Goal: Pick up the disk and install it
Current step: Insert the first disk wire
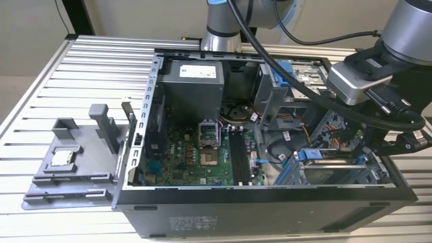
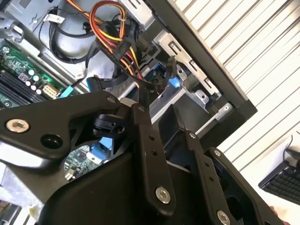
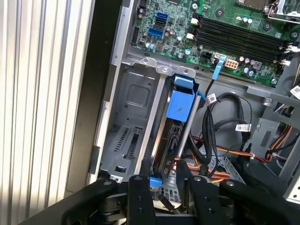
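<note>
Disk [image 3: 174, 133]: stands on edge in the drive cage [image 3: 133, 108], at the near corner of the case [image 1: 270, 210] on the exterior view's right. Its blue handle [image 3: 180, 101] points toward the motherboard [image 3: 225, 28], and its other end sits between the gripper's open fingers.
Gripper: open around that end of the disk, parted wider than the disk's thickness, with one of the fingers [image 3: 140, 199] beside each flat face. The second wrist view shows the same open fingers.
Fingers: long black bolted bars with their tips down inside the cage.
Arm [image 1: 412, 30]: silver-grey, above the case's end on the exterior view's right. A grey camera box [image 1: 354, 83] is on its wrist, with thick black cables running up from it.
Drive cage: bare sheet metal, with a second bay just beside the disk, toward the case's outer wall.
Wire bundle [image 2: 115, 33]: orange, yellow and black, near the disk on the side away from that wall.
Motherboard: green, on the case floor beyond the blue handle, with black memory slots.
Case: black tower lying on its side with the open side up, on a slatted metal table [image 1: 94, 55].
Fixture [image 1: 84, 177]: grey plastic tray well apart from the disk, just beside the case on the exterior view's left, holding a small square silver chip [image 1: 64, 158].
</note>
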### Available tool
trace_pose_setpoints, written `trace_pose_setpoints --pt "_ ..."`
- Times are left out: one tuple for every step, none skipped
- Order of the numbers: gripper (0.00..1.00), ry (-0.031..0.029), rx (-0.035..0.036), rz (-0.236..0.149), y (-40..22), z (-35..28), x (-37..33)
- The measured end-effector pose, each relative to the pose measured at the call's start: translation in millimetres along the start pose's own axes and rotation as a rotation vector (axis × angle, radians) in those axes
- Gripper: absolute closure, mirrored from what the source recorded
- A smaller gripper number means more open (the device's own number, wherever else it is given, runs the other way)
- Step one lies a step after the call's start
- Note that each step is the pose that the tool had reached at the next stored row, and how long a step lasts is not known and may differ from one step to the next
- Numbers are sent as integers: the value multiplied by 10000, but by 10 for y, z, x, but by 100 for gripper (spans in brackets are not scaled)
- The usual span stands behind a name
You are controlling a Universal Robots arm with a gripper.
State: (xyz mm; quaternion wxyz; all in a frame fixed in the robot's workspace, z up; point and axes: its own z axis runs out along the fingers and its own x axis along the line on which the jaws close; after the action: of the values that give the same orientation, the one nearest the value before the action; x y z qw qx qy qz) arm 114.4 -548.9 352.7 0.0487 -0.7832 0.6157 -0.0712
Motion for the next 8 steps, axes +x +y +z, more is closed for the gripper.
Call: trace_pose_setpoints --pt "0 16 -7 -11 10 -3 1" --pt "0 30 -14 -22 20 -4 2" --pt "0 43 -18 -35 28 -5 4" --pt "0 56 -23 -47 37 -5 5" --pt "0 73 -29 -60 47 -7 7" --pt "0 85 -34 -72 57 -8 8" --pt "0 95 -36 -84 66 -8 12" --pt "0 96 -37 -103 76 -9 15"
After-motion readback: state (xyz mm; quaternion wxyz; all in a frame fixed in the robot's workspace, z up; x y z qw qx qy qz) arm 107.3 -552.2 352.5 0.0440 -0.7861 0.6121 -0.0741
